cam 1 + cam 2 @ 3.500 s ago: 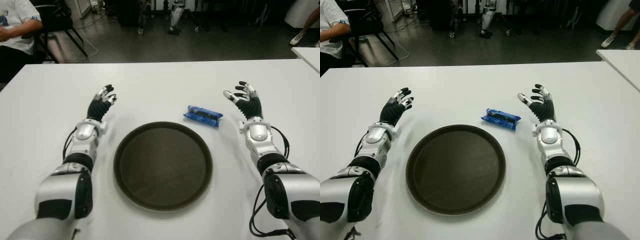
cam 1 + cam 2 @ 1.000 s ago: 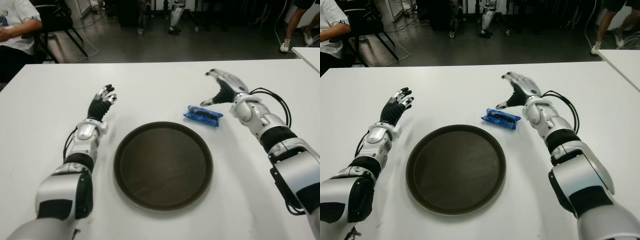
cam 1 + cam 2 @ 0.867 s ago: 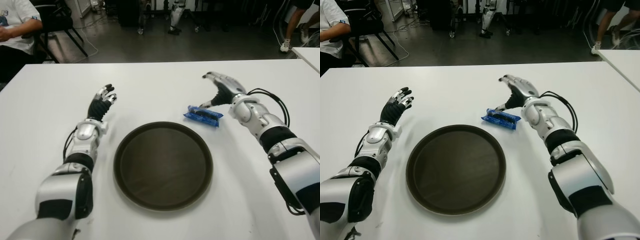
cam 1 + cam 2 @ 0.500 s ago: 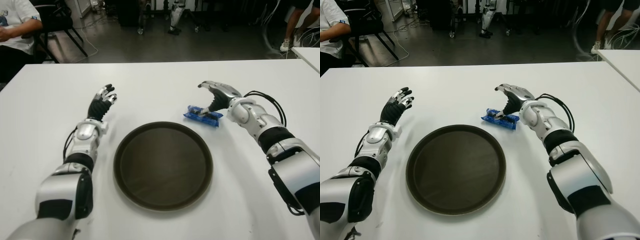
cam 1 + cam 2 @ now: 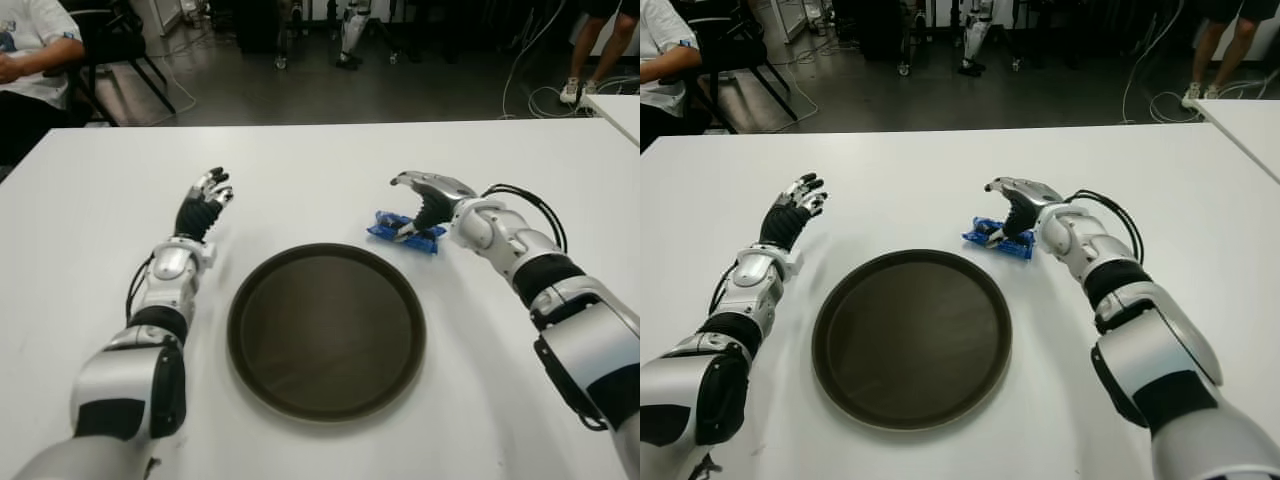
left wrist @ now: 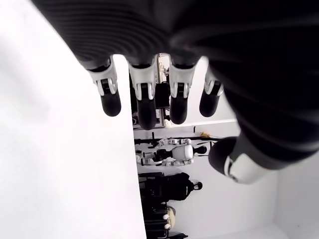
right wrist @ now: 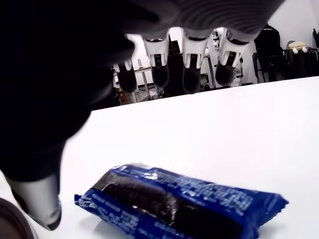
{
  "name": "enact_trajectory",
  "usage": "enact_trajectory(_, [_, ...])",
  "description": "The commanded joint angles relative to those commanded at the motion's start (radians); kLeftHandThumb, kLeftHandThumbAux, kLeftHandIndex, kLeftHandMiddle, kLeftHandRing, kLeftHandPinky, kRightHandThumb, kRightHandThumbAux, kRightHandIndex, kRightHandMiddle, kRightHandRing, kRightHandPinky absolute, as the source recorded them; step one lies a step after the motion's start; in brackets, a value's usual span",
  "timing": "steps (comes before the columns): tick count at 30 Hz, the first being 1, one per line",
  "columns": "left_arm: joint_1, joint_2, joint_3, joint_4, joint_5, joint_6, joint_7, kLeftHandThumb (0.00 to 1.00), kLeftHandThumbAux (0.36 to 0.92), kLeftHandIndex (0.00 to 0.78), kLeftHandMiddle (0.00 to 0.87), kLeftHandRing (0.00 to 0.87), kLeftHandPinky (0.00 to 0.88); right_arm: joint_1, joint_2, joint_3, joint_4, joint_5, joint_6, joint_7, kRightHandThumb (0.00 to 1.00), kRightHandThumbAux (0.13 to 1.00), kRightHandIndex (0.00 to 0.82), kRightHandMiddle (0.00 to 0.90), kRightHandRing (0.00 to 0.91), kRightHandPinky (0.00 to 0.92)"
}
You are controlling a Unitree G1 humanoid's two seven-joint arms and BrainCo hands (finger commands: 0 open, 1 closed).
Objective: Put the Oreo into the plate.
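Note:
The Oreo (image 5: 403, 228) is a blue packet lying on the white table (image 5: 320, 160), just beyond the right rim of the round dark plate (image 5: 325, 335). My right hand (image 5: 415, 205) hovers directly over the packet, palm down and open. In the right wrist view its fingers (image 7: 192, 69) arch above the Oreo (image 7: 179, 204) and the thumb (image 7: 42, 209) hangs by one end of it; nothing is gripped. The plate holds nothing. My left hand (image 5: 205, 195) shows left of the plate, fingers spread and open.
A seated person (image 5: 30, 60) and a chair (image 5: 120, 50) are past the table's far left corner. Another white table (image 5: 615, 105) stands at the far right, with a person's legs (image 5: 590, 50) and floor cables behind it.
My right hand has swung left from the right side and lowered over the Oreo packet. The packet, plate and left hand have not moved.

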Motion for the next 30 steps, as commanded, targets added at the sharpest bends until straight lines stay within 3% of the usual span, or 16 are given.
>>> enact_trajectory(30, [0.004, 0.0, 0.0, -0.001, -0.003, -0.013, -0.005, 0.098, 0.602, 0.056, 0.126, 0.098, 0.073, 0.009, 0.042, -0.003, 0.05, 0.023, 0.045, -0.041, 0.0, 0.702, 0.066, 0.061, 0.062, 0.069])
